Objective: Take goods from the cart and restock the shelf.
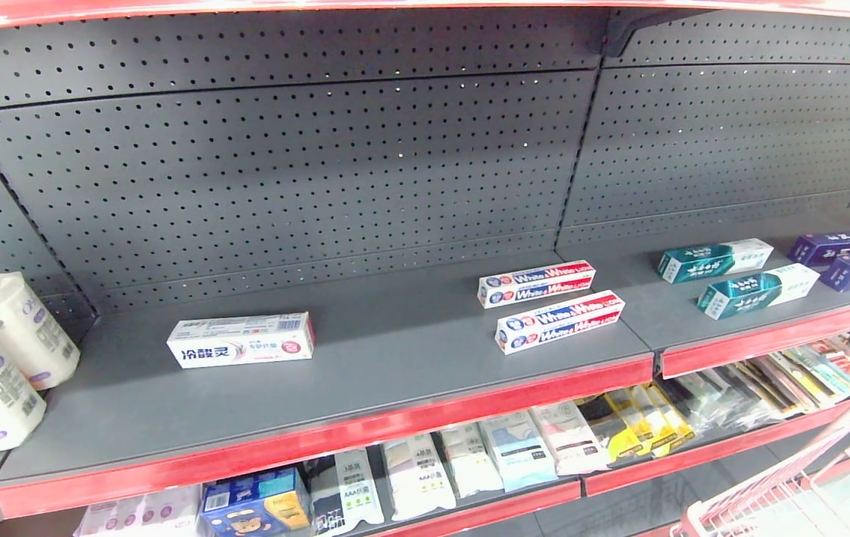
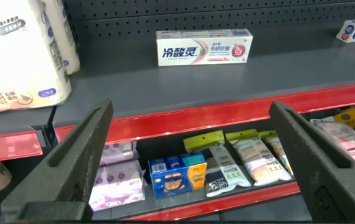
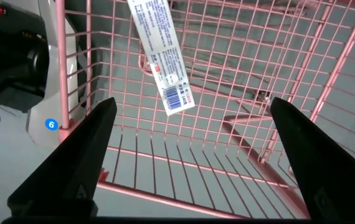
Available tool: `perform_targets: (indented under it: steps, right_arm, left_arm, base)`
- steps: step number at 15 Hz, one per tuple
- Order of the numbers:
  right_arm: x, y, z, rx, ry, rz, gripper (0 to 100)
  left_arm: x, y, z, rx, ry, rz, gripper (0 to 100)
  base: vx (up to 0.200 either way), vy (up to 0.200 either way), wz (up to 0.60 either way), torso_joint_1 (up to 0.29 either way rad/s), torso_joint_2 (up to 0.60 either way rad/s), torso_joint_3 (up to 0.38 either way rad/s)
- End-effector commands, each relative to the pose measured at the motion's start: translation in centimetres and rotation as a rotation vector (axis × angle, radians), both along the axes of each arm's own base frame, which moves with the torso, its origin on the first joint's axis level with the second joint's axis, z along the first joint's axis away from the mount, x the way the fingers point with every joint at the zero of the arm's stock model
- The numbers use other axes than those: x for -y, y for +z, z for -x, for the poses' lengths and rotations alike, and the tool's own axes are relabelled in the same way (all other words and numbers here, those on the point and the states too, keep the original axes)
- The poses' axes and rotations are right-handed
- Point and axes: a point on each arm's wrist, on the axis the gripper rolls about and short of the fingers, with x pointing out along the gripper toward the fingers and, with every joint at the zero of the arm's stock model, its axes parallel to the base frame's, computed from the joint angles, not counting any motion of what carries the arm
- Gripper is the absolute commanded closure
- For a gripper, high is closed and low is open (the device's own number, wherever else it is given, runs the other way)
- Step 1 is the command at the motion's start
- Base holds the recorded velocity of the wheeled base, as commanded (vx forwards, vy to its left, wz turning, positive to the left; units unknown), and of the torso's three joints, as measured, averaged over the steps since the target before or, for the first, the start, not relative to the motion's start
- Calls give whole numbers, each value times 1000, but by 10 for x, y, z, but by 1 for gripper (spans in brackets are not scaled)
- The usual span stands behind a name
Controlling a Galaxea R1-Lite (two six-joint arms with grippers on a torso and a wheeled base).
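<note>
1. Right jaws: wide open, holding nothing. They hang over the pink wire cart (image 3: 58, 62), pointing down into the basket.

2. Task item: one long white carton (image 3: 162, 56) lies flat on the cart's wire floor, set at a slant to my jaws, its barcode end nearest.

3. Handling, as I judge it: the carton is light and fairly stiff, a thin card shell around a tube. The printed faces are probably smooth, so it may slip in a loose grip, and the walls would likely dent under a hard squeeze. I take hold across the narrow width, near mid-length, so it does not tip. My wrist must turn to square the jaws to the slant. The wire floor leaves little room under the carton, so I expect the tips to close on the long side faces.

4. Left jaws: wide open, holding nothing, facing the shelf (image 1: 395, 358).

5. Shelf stock: a white box (image 1: 240, 340) stands alone with bare board around it. To my right lie two red-and-white boxes (image 1: 559, 321), then teal boxes (image 1: 758, 290).
</note>
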Motion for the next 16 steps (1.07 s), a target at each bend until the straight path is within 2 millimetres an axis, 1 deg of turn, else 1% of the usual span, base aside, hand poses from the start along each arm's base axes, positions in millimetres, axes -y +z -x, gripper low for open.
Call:
perform_targets:
  steps: [1, 4, 6, 16]
  right_arm:
    - [-1, 0, 1, -2, 5, 1, 0]
    - [-4, 0, 3, -7, 16, -6, 0]
    - [-4, 0, 3, -4, 24, -1, 0]
    - [-2, 1, 1, 2, 48, 18, 0]
  left_arm:
    - [0, 0, 0, 0, 1, 2, 0]
    - [0, 0, 0, 0, 1, 2, 0]
    - [0, 0, 0, 0, 1, 0, 0]
    - [0, 0, 0, 0, 1, 0, 0]
  base:
    - [0, 0, 0, 0, 0, 0]
    - [0, 0, 0, -17, 25, 19]
    - [0, 0, 0, -122, 244, 127]
    - [0, 0, 0, -150, 325, 175]
